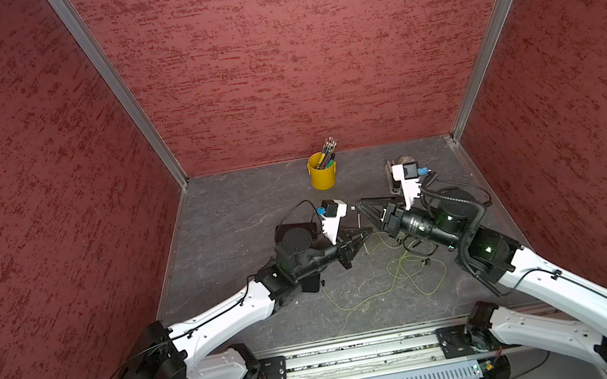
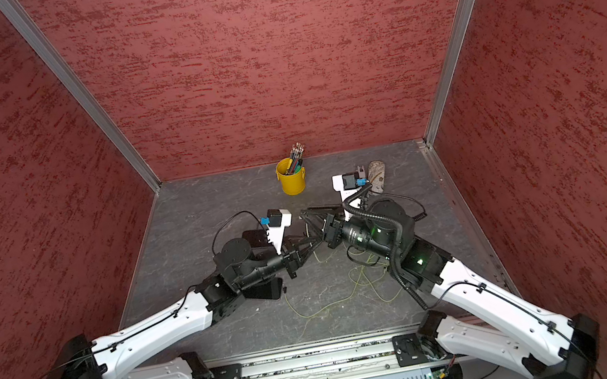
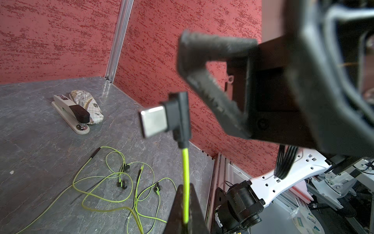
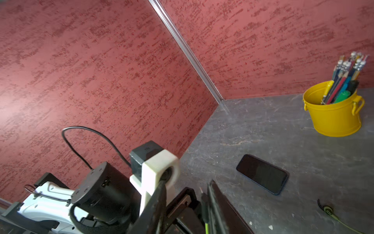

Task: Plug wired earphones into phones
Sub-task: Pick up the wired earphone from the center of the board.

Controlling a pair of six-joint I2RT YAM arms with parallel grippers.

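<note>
Jaws: left gripper pinched on the earphones' cable just under the plug, which is raised clear of the worktop. Right gripper part-open beside the plug, clamping nothing. Step, I judge: plug handover. Next: a square grip on the plug, then line it up with one of the phones, which lie flat left of the worktop's middle.

Bucket stands mid back edge of the bench. Stapler and case lie side by side near the back right corner. Earphones sprawl right of centre toward the front. 2 phones lie left of centre.

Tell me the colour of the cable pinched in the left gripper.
Yellow-green cable, ending in a black plug; the left wrist view shows it best.
</note>
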